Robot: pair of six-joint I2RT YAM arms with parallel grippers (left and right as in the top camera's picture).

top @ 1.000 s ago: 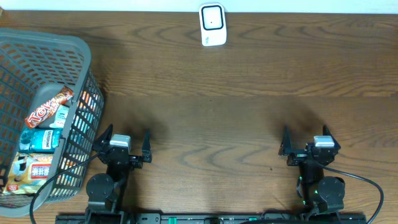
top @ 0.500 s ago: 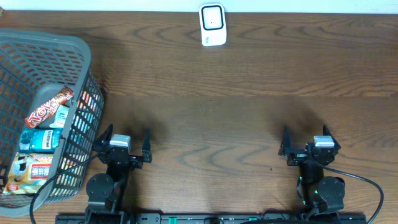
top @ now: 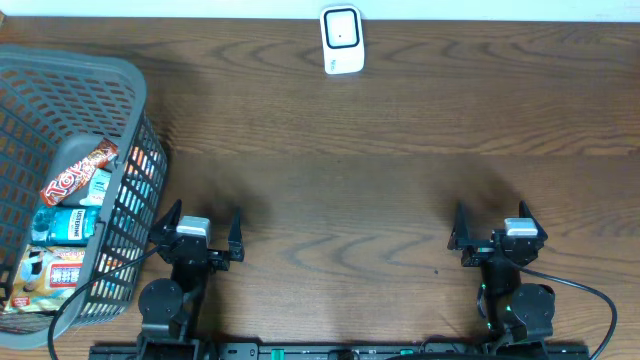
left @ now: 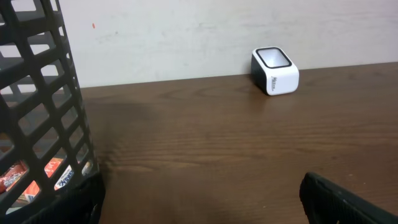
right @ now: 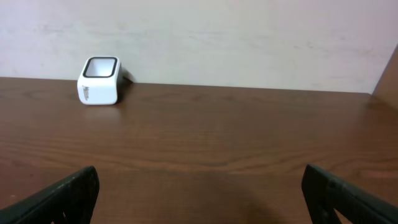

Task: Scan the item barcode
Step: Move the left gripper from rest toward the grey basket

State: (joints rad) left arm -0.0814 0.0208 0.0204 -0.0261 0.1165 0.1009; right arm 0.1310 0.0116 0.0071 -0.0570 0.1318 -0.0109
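Grey basket (top: 130, 75) sits beside the splayed, empty left gripper (top: 205, 213); right gripper (top: 490, 212) equally released. Best lift the snack bar (top: 78, 172) cleanly, barcode facing the scanner (top: 341, 40) ahead.

White scanner (top: 341, 40) far centre; items (top: 70, 222) inside basket (top: 70, 58)

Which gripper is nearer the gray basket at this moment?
Left. The left gripper is just right of the gray basket, almost against its mesh wall. The right gripper stands far off to the basket's right, well beyond the left one.
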